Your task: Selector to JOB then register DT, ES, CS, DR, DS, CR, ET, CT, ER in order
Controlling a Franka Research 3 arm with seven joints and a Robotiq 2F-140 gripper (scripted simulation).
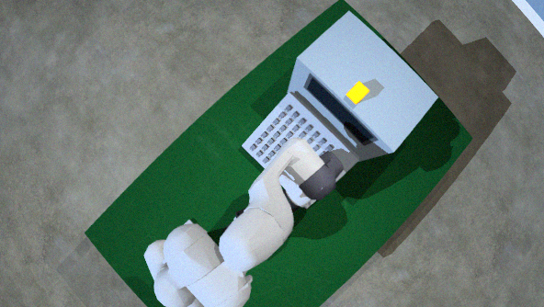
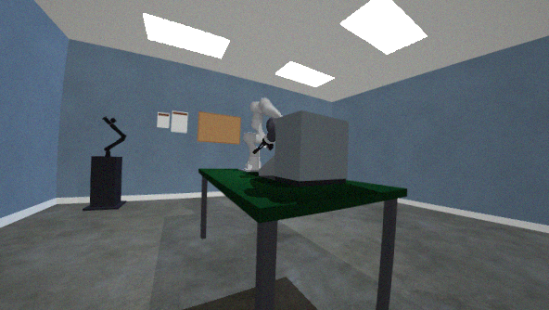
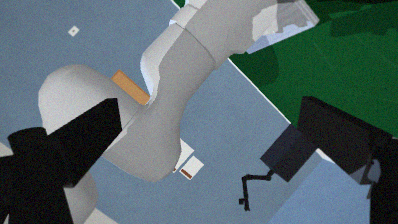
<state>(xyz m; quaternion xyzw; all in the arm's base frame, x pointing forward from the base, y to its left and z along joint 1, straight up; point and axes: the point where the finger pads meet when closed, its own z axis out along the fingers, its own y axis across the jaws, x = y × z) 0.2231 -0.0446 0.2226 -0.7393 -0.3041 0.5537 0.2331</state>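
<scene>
I have a green table (image 1: 175, 184) carrying the machine (image 1: 368, 60), a big pale grey box with a sloped keypad (image 1: 280, 133) projecting from its front toward the arm (image 1: 262, 221). The box looks heavy and rigid; I judge it won't shift under a key press, and nothing here needs lifting. A dark display strip (image 1: 331, 106) runs along the face above the keys, and a small yellow block (image 1: 357, 92) sits on the machine's top. I can't make out the selector or read any key names from overhead.

The keys are small, close-packed hard caps in rows, so I'd press with one fingertip, straight down, not with the whole hand.

The gripper (image 3: 200, 150) hangs beside the keypad's near right corner, mostly hidden beneath the wrist from above. Its fingers are spread fully apart and hold nothing. The wrist camera shows the arm and room, not the keys.
</scene>
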